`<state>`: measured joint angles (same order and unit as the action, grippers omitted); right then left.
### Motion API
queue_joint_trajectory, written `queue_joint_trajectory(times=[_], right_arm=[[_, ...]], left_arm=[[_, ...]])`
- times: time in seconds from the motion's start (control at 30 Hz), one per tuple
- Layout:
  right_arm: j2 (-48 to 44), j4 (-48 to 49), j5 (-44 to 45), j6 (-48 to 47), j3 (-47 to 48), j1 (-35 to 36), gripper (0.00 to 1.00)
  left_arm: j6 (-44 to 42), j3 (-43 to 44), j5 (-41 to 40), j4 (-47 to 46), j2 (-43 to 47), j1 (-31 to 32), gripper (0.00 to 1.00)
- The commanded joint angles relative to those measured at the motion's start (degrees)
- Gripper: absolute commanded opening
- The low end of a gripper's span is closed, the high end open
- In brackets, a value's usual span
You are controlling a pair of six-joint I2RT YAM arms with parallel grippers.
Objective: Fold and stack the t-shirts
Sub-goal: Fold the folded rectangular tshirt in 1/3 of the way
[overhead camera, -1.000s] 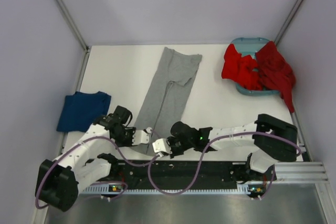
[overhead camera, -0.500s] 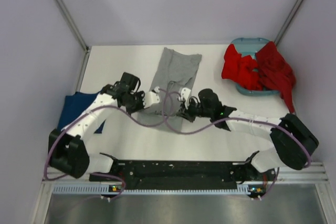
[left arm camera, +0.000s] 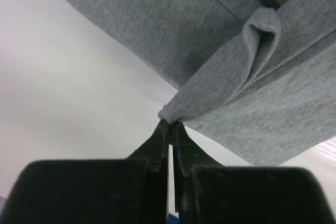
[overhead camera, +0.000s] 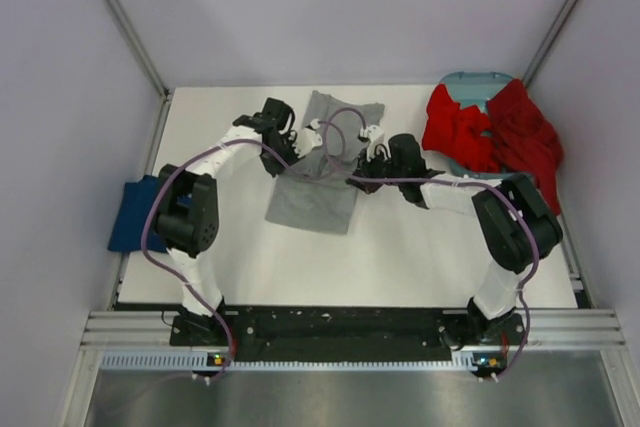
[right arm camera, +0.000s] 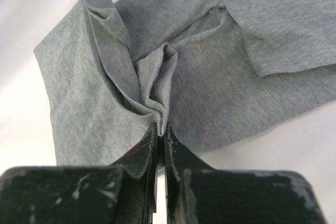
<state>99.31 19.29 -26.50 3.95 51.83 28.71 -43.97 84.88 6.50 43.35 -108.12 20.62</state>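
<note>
The grey t-shirt (overhead camera: 312, 202) lies mid-worktop (overhead camera: 420, 247), partly folded over itself. The left gripper (left arm camera: 169, 125) is clamped on a gathered corner of it, and the right gripper (right arm camera: 160, 129) is pinched tight on a bunched fold. Both arms stretch far forward from their bases, forearms angled inward toward each other. The navy t-shirt (overhead camera: 130, 217) lies at the left edge, and the red t-shirts (overhead camera: 480, 132) drape over the teal basket (overhead camera: 475, 79).

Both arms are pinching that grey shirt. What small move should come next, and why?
Likely open both tools to let go of the shirt. The left tool and right tool are each shut on a bunch of the grey t-shirt. Its near part is lifted over itself, and the pinched edge sits short of the far end.
</note>
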Motion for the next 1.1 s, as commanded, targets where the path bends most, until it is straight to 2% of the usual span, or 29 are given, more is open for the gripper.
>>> queue_joint_trajectory(times=[0.0, 0.2, 0.27, 0.33, 0.43, 0.47, 0.53, 0.57, 0.67, 0.77, 0.83, 0.93, 1.0, 1.07], right_arm=[[2.46, 1.64, -0.92, 3.0, 4.15, -1.2, 0.0], [5.19, -4.7, 2.24, 2.55, 8.19, -1.99, 0.0], [6.42, -5.05, 2.16, 3.78, 9.16, -2.86, 0.05], [8.52, -6.97, 2.68, 5.45, 11.52, -3.74, 0.11], [11.86, -9.0, 5.13, 10.01, 14.69, -5.67, 0.13], [12.4, -9.01, 6.1, 11.51, 15.66, -6.55, 0.17], [13.28, -8.48, 7.68, 12.49, 17.33, -7.52, 0.22], [13.37, -8.83, 8.39, 11.79, 18.47, -7.79, 0.24], [11.44, -10.85, 10.15, 7.41, 21.28, -7.79, 0.39], [5.92, -11.91, 9.28, 0.82, 19.46, -7.18, 0.46], [0.31, -10.69, 7.88, -5.67, 14.55, -4.99, 0.48], [-10.84, -6.47, 4.98, -20.24, 2.35, 0.97, 0.5], [-16.32, -5.67, 2.96, -32.28, -5.56, 5.98, 0.52], [-19.84, -6.28, 3.73, -41.44, -11.29, 10.82, 0.54]], left_arm=[[2.13, 5.2, -0.7, -3.01, -1.92, -0.23, 0.0], [0.99, 5.82, 0.7, -3.28, -4.56, -0.23, 0.0], [1.6, 5.73, 0.45, -4.15, -5.43, -0.14, 0.02], [2.74, 5.91, -1.13, -5.9, -6.4, -0.14, 0.1], [5.98, 8.19, -5.44, -8.72, -8.07, -0.23, 0.27], [7.13, 9.85, -7.88, -9.94, -8.69, -0.32, 0.34], [9.24, 12.58, -11.67, -12.58, -9.83, -0.41, 0.42], [9.86, 14.5, -13.52, -13.46, -10.53, -0.58, 0.44], [11.97, 22.75, -16.78, -11.9, -12.38, -1.81, 0.47], [13.03, 26.39, -11.28, -5.32, -9.85, -3.22, 0.47], [9.01, 21.06, -1.72, -3.1, -3.37, -3.31, 0.47], [-3.11, 6.49, 14.36, -1.43, 7.62, -3.31, 0.46], [-12.15, -5.71, 19.84, -0.73, 13.69, -3.31, 0.47], [-19.02, -14.27, 21.79, -2.21, 18.88, -3.31, 0.47]])
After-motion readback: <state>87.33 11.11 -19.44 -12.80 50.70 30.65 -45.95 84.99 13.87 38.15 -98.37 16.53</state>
